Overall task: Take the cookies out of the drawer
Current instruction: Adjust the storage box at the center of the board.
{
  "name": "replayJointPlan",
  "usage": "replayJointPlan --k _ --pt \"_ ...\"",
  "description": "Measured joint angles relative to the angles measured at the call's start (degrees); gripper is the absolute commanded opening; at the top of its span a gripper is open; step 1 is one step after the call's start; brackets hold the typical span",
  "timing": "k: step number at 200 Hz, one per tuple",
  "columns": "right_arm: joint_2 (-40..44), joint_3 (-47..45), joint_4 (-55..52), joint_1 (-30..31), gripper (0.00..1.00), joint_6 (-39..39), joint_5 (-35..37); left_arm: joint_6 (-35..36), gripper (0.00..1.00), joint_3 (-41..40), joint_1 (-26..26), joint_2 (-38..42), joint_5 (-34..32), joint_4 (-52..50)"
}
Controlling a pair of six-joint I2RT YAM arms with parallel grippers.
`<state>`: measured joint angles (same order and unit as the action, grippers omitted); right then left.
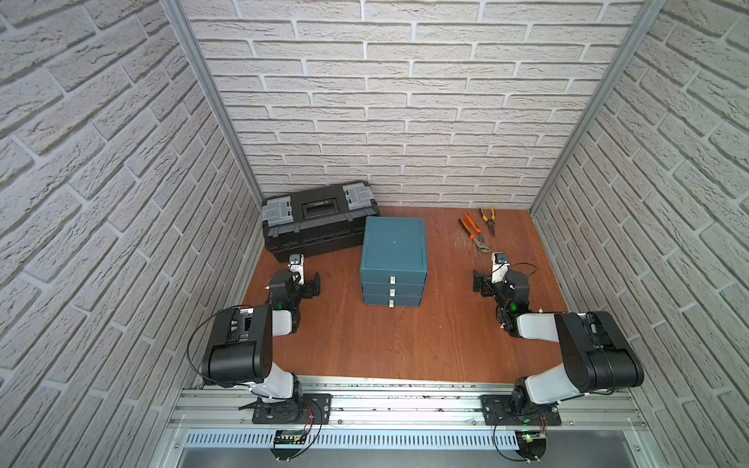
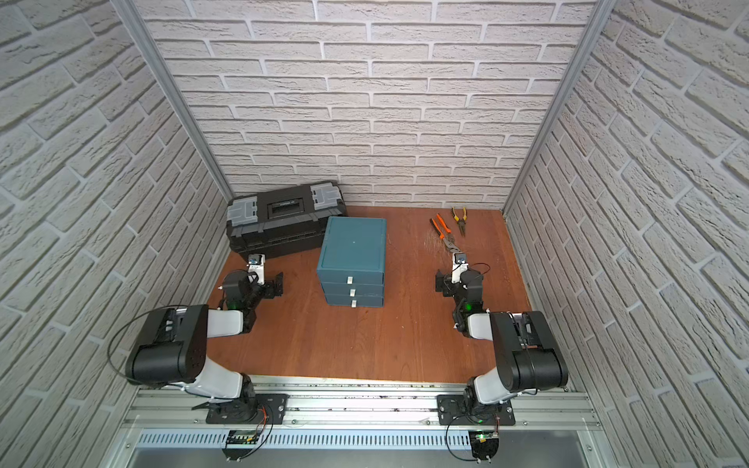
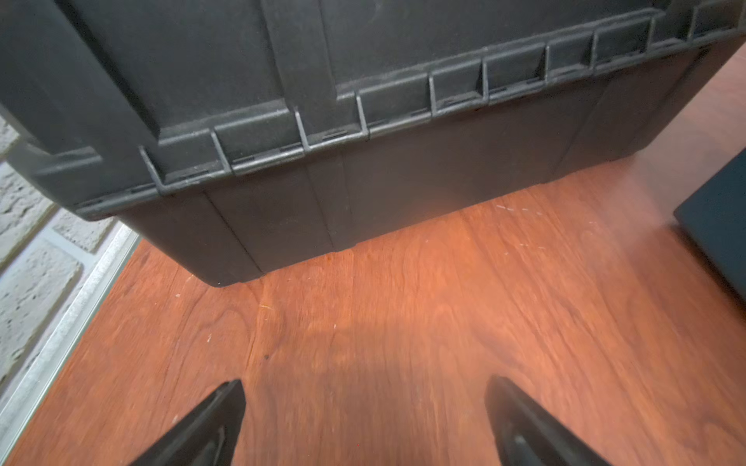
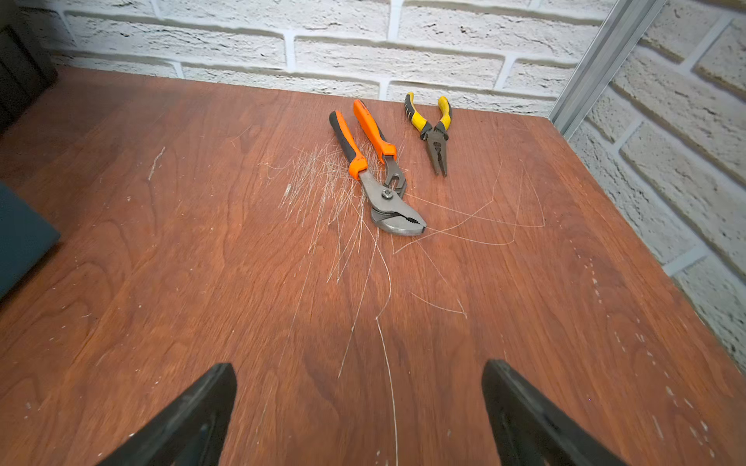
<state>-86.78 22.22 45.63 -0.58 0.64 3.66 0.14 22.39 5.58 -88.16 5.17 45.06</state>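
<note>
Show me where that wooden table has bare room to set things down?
Widest: the bare table between the blue drawer unit and the near rail. A narrower strip separates the unit from the orange pliers. Crowded: the far corner around the black toolbox.

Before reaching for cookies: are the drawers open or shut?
Shut: in both top views all three drawers sit flush in the cabinet; none sticks out.

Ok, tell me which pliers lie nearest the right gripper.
The orange-handled pliers; the yellow-handled pliers lie farther from the right gripper, nearer the back wall.
</note>
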Motion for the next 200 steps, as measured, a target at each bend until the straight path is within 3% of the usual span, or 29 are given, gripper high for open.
replayJointPlan --k 149,180,200 --pt "0.3 0.5 -1.7 0.0 0.99 -0.1 0.4 0.0 0.99 0.2 0.0 0.5 -0.2 -1.2" --pt "5.7 4.1 -11.0 0.0 0.99 -1.0 2.1 -1.4 0.99 6.7 -4.0 10.5 -9.1 -16.8" --pt "11.0 7.0 -17.7 0.0 0.99 -3.7 3.4 -2.7 0.99 10.8 -8.2 18.7 -13.4 -21.4"
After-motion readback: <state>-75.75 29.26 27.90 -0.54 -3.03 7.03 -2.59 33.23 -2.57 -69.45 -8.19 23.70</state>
